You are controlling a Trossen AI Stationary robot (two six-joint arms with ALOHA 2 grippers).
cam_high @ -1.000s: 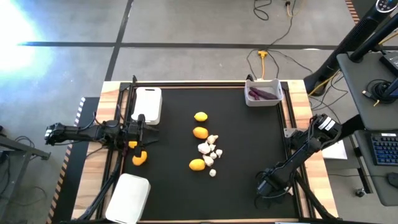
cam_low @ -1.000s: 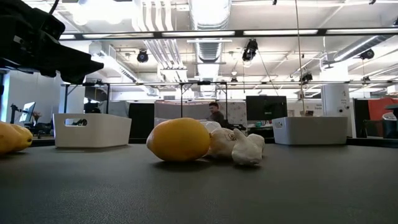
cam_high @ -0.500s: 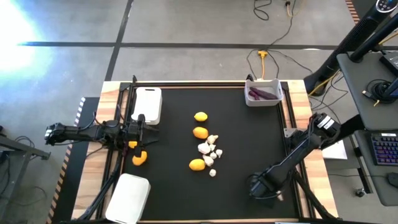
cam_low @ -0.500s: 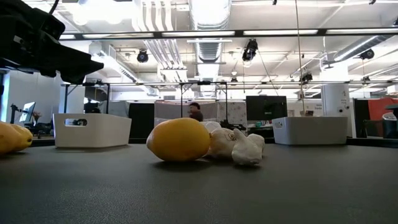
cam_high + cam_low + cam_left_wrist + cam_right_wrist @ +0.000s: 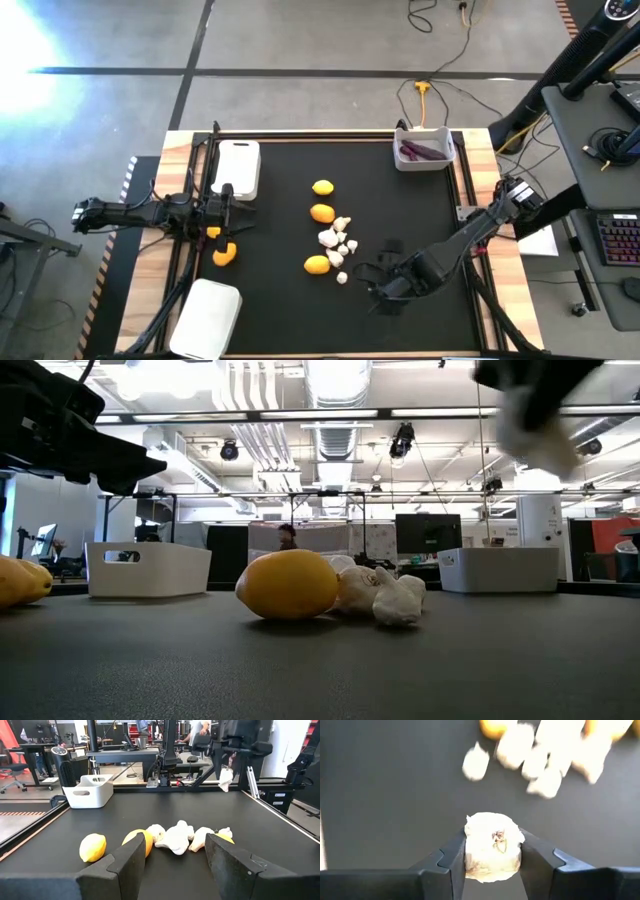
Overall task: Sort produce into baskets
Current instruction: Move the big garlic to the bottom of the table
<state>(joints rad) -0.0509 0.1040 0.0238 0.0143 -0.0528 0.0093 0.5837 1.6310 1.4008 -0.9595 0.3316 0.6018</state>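
1. Right fingers (image 5: 492,865) pinch a whitish piece (image 5: 493,846), held clear above the desk (image 5: 395,810).
2. Left fingers (image 5: 175,862) stand apart, empty; lemons (image 5: 93,847) and pieces lie ahead.

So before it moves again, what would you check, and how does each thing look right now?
1. Right pincer shut on the whitish lumpy piece: ok.
2. Piece lifted off the black mat: ok.
3. Which basket takes whitish pieces: cannot tell; the far right basket holds purple pieces.
4. Left pincer open, waiting at the left edge near a lemon: ok.
5. Remaining pile undisturbed: ok.
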